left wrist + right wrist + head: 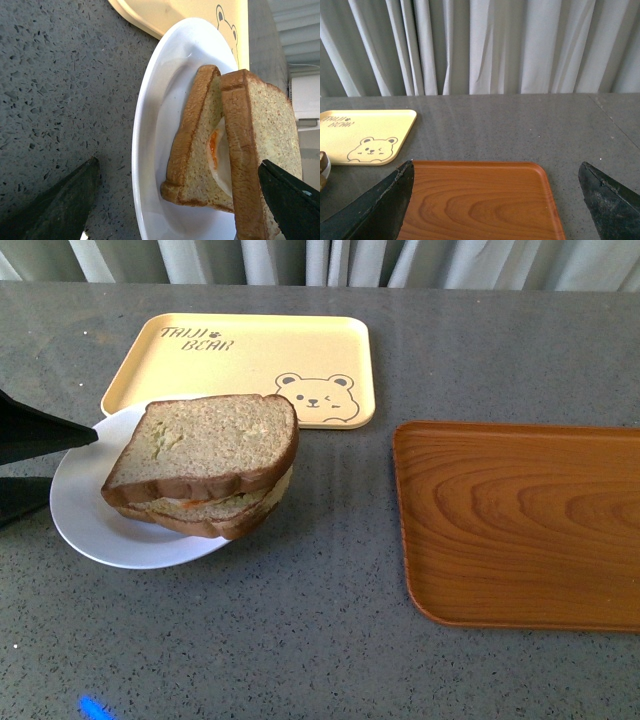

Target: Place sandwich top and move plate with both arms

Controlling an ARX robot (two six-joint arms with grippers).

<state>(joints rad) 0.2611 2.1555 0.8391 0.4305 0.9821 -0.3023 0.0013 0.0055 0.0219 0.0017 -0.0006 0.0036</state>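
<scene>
The sandwich top (205,440) lies, slightly askew, on the lower slice bearing a fried egg (215,515), both on the white plate (85,510) at the table's left. In the left wrist view the top slice (270,130) rests over the egg slice (192,150) on the plate (155,110). My left gripper (70,462) is open at the plate's left edge; in its wrist view (175,202) one finger (60,205) is over the table and the other (292,200) over the top slice. My right gripper (492,205) is open and empty above the brown tray; it is out of the front view.
A pale yellow bear tray (250,365) lies behind the plate and also shows in the right wrist view (365,135). A brown wood-grain tray (520,520) lies at the right, under my right gripper (475,200). Grey curtains (480,45) hang behind the table.
</scene>
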